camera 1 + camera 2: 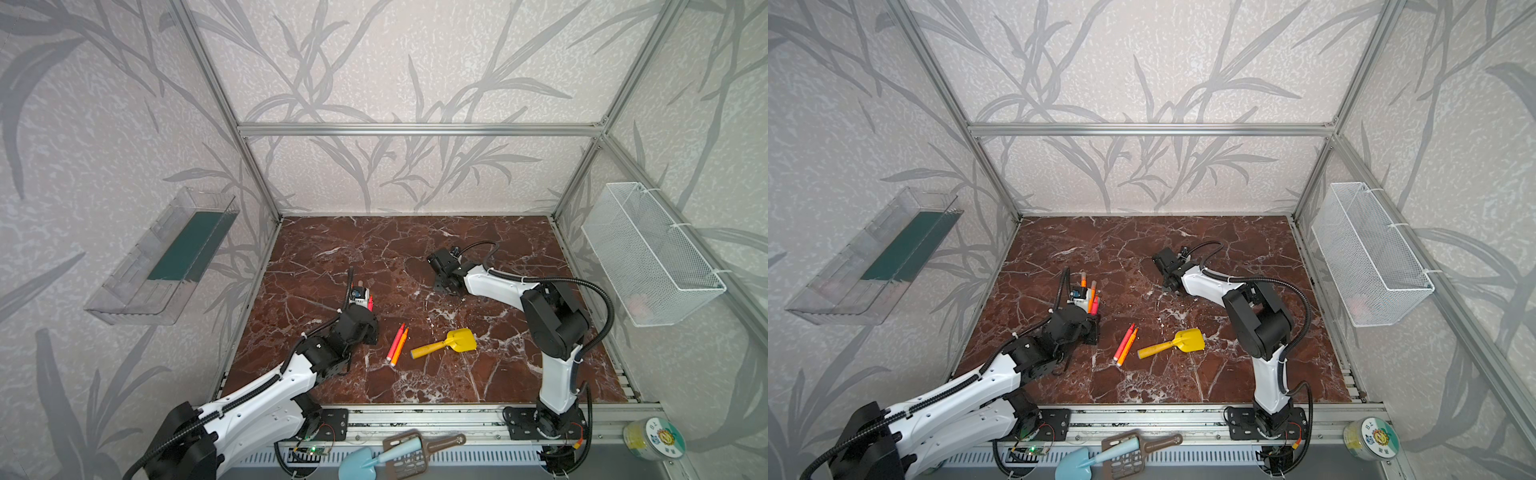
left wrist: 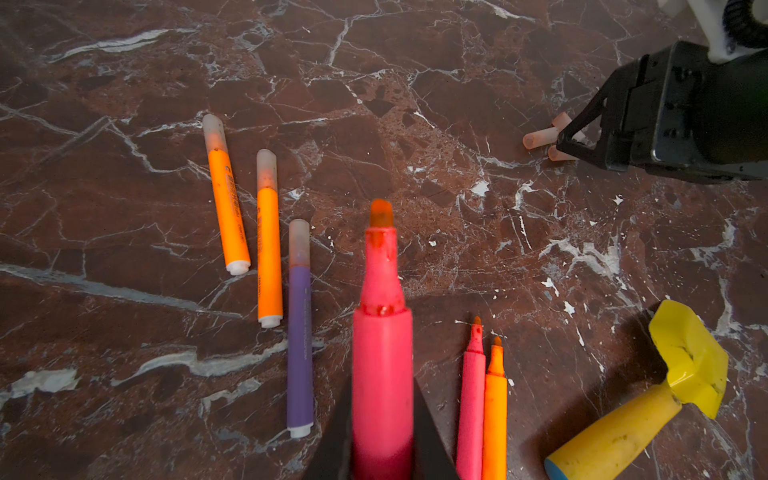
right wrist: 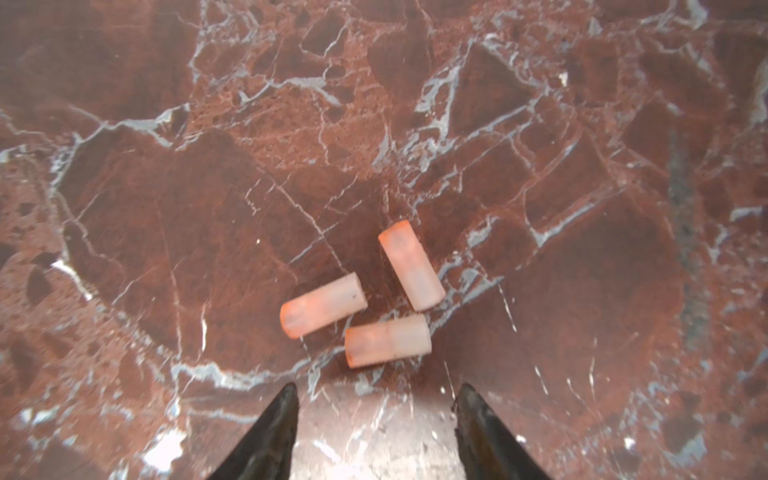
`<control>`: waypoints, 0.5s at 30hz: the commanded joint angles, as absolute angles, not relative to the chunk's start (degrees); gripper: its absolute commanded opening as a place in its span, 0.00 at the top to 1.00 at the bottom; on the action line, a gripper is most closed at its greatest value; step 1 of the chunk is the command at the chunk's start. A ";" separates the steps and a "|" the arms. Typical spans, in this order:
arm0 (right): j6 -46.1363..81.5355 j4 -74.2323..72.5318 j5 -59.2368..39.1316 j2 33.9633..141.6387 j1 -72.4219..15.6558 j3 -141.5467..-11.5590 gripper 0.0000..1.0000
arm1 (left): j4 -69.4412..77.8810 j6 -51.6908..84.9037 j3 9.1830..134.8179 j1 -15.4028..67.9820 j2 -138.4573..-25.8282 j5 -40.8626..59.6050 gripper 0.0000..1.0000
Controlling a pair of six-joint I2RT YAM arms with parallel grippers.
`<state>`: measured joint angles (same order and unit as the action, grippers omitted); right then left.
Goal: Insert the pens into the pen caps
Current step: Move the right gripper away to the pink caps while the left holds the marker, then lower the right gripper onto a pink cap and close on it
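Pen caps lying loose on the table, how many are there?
3. They lie bunched on the table, just ahead of the open right pincer: one cap, a second, a third. More could be hidden under the arms.

Both same build: left arm (image 1: 266, 411) & right arm (image 1: 559, 374) have glossy white link shells and matte blk joint housings. Blk corrugated conduit (image 1: 611, 316) runs along each, tied w/ white zip ties. Small screw holes dot the left shell. Blk base plates (image 1: 334, 422) at frame bottom have screws + red/blk wires. PCB (image 1: 309, 449) w/ green LED sits by left base. Right hand (image 3: 378, 388): blk fingers (image 3: 266, 440) taper to points.
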<state>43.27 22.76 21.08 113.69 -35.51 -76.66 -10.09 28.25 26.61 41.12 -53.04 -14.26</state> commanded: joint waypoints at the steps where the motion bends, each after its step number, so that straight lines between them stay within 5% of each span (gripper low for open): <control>1: 42.50 26.23 23.55 115.77 -34.99 -79.30 0.40 | -11.06 28.91 26.98 40.78 -53.13 -14.76 1.00; 15: 42.98 26.78 24.03 116.67 -34.16 -78.35 0.41 | -10.67 28.75 27.14 40.61 -53.45 -14.67 1.00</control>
<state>42.81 25.76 22.52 117.51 -34.41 -79.68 -10.09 28.25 26.61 40.86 -53.15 -14.26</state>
